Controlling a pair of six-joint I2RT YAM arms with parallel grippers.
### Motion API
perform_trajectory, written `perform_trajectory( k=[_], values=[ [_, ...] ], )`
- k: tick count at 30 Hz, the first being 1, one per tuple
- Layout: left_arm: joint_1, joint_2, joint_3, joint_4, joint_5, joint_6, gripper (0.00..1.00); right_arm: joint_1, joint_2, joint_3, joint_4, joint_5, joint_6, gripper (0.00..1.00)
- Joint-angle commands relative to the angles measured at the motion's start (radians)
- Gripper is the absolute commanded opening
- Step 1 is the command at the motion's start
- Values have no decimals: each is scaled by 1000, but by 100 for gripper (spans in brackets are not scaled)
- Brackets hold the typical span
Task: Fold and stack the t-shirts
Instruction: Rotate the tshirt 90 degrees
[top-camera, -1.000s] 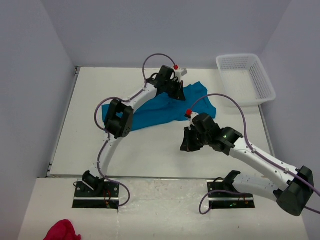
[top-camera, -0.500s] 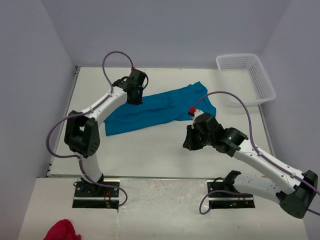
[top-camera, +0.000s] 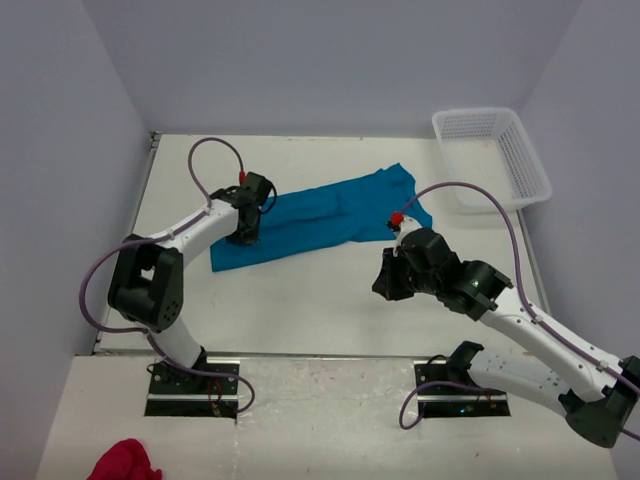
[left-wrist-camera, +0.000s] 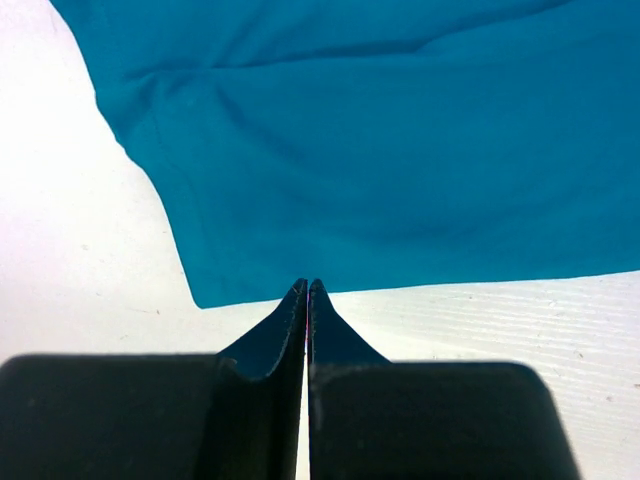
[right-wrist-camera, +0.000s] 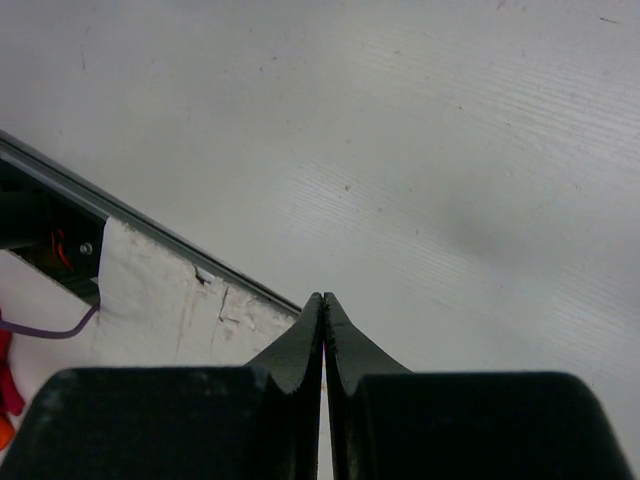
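A plain teal-blue t-shirt (top-camera: 320, 215) lies spread on the white table, stretched from the left middle toward the back right. My left gripper (top-camera: 246, 236) hangs over its left end, shut with nothing in it. In the left wrist view the shut fingertips (left-wrist-camera: 306, 288) sit just at the shirt's (left-wrist-camera: 380, 150) near edge, beside a corner of the cloth. My right gripper (top-camera: 384, 287) is in front of the shirt's right end, apart from it and shut. In the right wrist view it (right-wrist-camera: 322, 298) points at bare table only.
A white mesh basket (top-camera: 495, 155) stands at the back right corner. A red cloth (top-camera: 122, 462) lies on the near ledge at the bottom left. The table's near edge rail (right-wrist-camera: 150, 235) shows left of the right gripper.
My left arm has swung from the shirt's far middle over to its left end and come nearer. The right arm has shifted slightly right. Both grippers stayed shut.
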Motion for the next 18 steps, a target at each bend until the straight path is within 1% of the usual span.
perform_trajectory(
  k=[1,13,17,18],
  values=[
    [13,1,-19,63,-10,0,0,5,-34,-6,-8,22,18,0],
    [23,157,-26,99,54,-14,0,3,-54,6,-7,22,18,0],
    [20,168,-57,128,105,-32,0,5,-60,2,-1,22,18,0],
    [17,164,-80,137,140,-41,0,5,-62,0,-1,22,18,0]
  ],
)
